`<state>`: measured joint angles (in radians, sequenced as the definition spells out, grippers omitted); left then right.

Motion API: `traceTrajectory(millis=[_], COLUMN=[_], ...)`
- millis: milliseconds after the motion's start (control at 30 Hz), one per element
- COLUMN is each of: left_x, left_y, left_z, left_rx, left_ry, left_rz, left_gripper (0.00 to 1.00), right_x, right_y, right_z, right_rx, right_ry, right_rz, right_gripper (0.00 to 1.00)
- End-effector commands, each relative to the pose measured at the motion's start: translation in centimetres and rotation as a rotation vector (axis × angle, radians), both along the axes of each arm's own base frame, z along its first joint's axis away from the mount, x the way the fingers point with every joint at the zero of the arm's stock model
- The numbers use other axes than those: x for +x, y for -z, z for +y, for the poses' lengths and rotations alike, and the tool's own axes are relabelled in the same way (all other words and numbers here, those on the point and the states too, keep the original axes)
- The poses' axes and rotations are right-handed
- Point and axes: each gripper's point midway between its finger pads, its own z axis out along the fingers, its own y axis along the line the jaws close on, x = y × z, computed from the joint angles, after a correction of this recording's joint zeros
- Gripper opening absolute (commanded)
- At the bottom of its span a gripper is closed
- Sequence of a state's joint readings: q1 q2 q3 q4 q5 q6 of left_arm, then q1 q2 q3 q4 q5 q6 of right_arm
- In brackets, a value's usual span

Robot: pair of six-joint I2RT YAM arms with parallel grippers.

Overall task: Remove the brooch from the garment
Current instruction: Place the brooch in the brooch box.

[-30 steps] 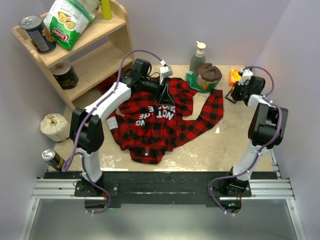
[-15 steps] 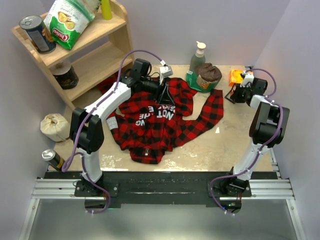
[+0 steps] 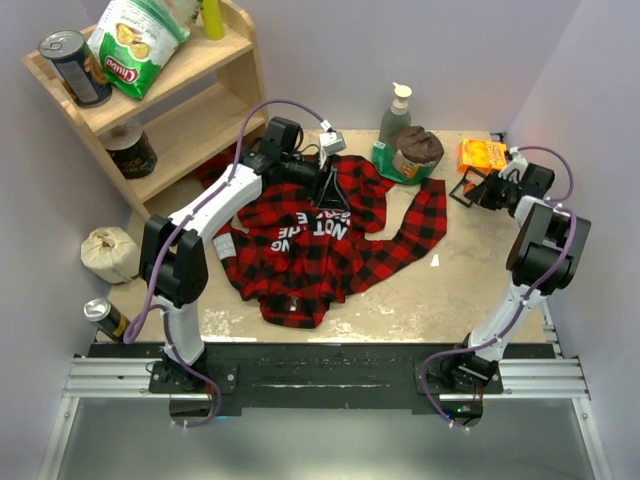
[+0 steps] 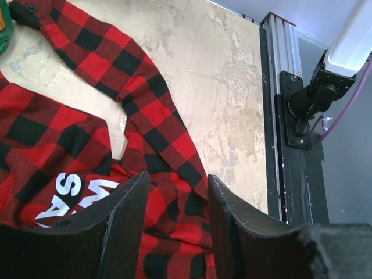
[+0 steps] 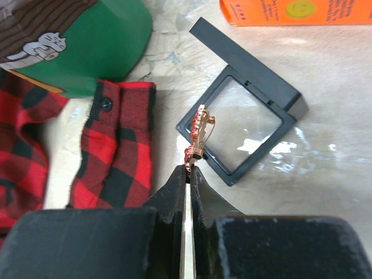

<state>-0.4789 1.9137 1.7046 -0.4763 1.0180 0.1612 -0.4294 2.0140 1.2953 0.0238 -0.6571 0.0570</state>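
Garment point(image 4: 52, 122) lettering point(image 4: 52, 200) partly hidden behind left jaws

You are looking at a brooch point(image 5: 197, 133) of thin, glossy gold metal with red beading, and a garment point(image 5: 113, 151) of soft, matt woven flannel. The tabletop point(image 5: 331, 168) looks rough and mottled. The black case point(image 5: 247, 125) is matt plastic with a glossy clear window, and the shelf point(image 3: 190, 110) is bare pale wood.

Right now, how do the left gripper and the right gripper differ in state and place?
The left gripper is open with nothing between its fingers; the right gripper is shut on the brooch. The left gripper is over the garment, near its white lettering; the right gripper is off the garment, above a black display case by the sleeve cuff. Both are black two-finger grippers.
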Motion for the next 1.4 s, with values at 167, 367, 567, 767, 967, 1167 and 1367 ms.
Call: traceTrajectory(millis=[167,367,567,767,967,1167,1367], left_x=[0.2,0.3,0.7,0.8,0.8,0.9,0.8], left_y=[-3.3,-3.3,-3.0,-2.6,-2.4,-2.1,-2.0], left_z=[-0.2,-0.2,-0.5,-0.4,-0.4,-0.5,-0.4], left_rx=[-0.063,-0.062,-0.065,-0.060,-0.056,-0.053,-0.050], left_ry=[0.005,-0.002,-0.004,-0.009,-0.011,-0.014,-0.015], left_rz=[-0.065,-0.066,-0.060,-0.050,-0.050,-0.042,-0.041], left_gripper=[0.50,0.50,0.50,0.50,0.50,0.50,0.50], right_x=[0.9,1.0,0.6,0.7,1.3,1.7,2.1], right_y=[0.2,-0.4,-0.4,-1.1,-0.7,-0.2,1.5], right_z=[1.5,1.3,-0.3,-0.8,-1.5,-2.2,-3.1], right_rx=[0.276,0.420,0.474,0.533,0.517,0.515,0.505], right_ry=[-0.020,-0.011,0.043,0.057,0.095,0.141,0.226], right_rz=[-0.053,-0.125,-0.175,-0.233,-0.229,-0.225,-0.143], right_gripper=[0.00,0.00,0.00,0.00,0.00,0.00,0.00])
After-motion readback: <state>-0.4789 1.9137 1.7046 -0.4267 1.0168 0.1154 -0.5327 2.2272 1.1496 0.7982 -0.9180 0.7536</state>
